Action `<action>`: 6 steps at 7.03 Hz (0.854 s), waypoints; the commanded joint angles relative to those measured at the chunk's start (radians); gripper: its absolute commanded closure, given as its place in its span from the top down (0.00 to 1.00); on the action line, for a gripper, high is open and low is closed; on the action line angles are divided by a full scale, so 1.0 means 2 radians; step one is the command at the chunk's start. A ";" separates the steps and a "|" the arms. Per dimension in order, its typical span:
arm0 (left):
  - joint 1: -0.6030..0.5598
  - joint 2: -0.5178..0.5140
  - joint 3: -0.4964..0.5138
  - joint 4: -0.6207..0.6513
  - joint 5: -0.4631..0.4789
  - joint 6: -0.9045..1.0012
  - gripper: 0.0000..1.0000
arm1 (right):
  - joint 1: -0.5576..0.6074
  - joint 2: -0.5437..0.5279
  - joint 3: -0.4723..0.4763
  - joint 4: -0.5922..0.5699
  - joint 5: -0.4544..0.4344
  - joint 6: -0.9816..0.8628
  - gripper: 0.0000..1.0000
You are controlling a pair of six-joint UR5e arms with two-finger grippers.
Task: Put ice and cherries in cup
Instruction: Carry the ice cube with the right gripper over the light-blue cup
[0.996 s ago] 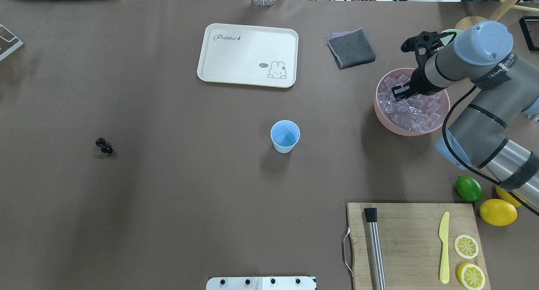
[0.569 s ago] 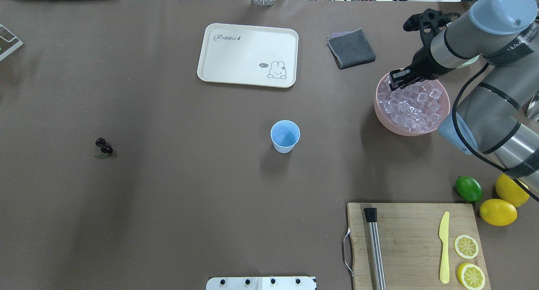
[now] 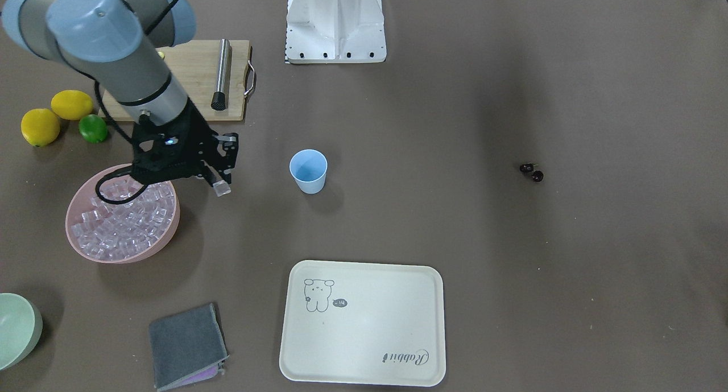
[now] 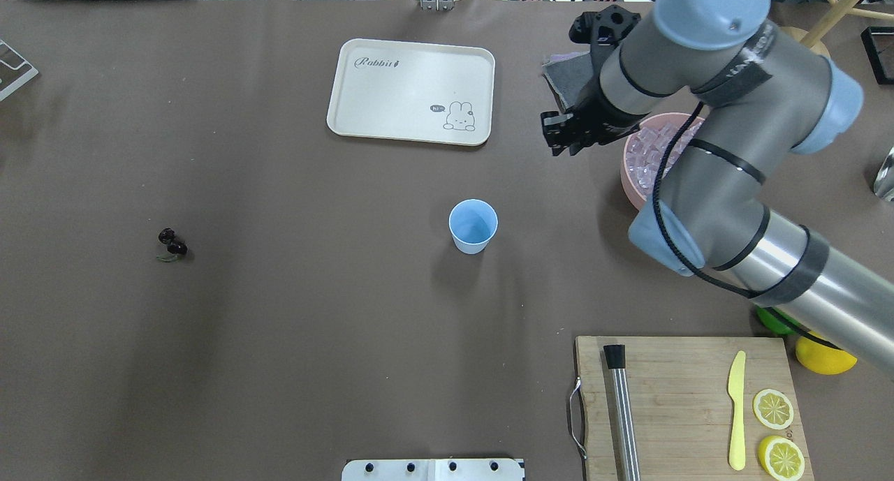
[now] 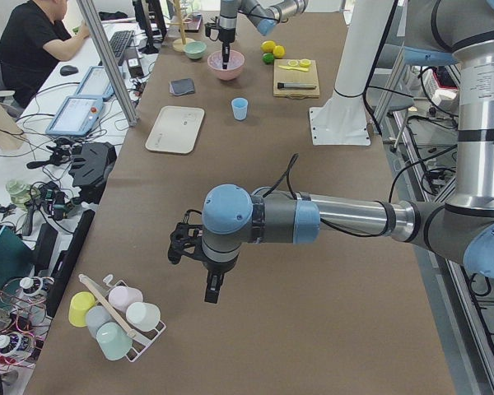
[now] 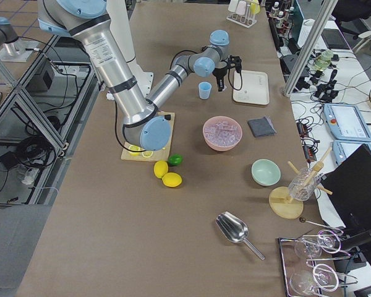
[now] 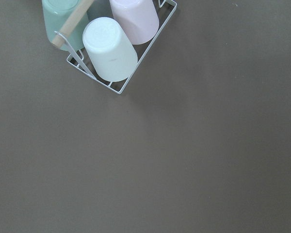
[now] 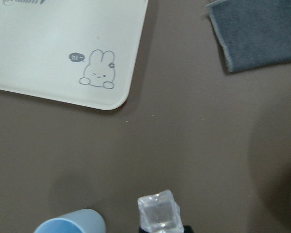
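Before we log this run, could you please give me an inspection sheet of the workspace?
Surface: brown cover, smooth.
Job's things: cup upright, looks empty; cherries lying far off on the robot's left side; ice heaped in pink bowl.
Clutter: tray; cloth; board with knife, rod and lemon slices; lemons and lime beside it; green bowl.
Grippers: right gripper shut on one cube, between pink bowl and cup; left gripper near the table's left end, cannot tell open or shut.
Cables: black cable looped along right arm.
Surroundings: operator at side desk; cup rack near left gripper.
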State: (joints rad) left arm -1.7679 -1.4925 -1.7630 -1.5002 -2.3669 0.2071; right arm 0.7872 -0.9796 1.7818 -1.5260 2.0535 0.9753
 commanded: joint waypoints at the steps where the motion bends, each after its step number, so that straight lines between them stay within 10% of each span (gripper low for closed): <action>1: -0.002 -0.001 0.001 0.000 0.000 0.000 0.98 | -0.060 0.071 -0.011 -0.046 -0.045 0.077 0.18; 5: -0.003 -0.005 0.000 0.000 0.000 0.000 0.98 | -0.094 0.066 -0.012 -0.047 -0.080 0.089 0.23; 6: -0.003 -0.005 0.001 0.000 0.000 0.000 0.98 | -0.094 0.063 -0.008 -0.047 -0.082 0.092 0.83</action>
State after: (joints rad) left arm -1.7732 -1.5014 -1.7615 -1.5002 -2.3669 0.2071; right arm 0.6016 -0.8480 1.7553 -1.6189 1.8946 1.1538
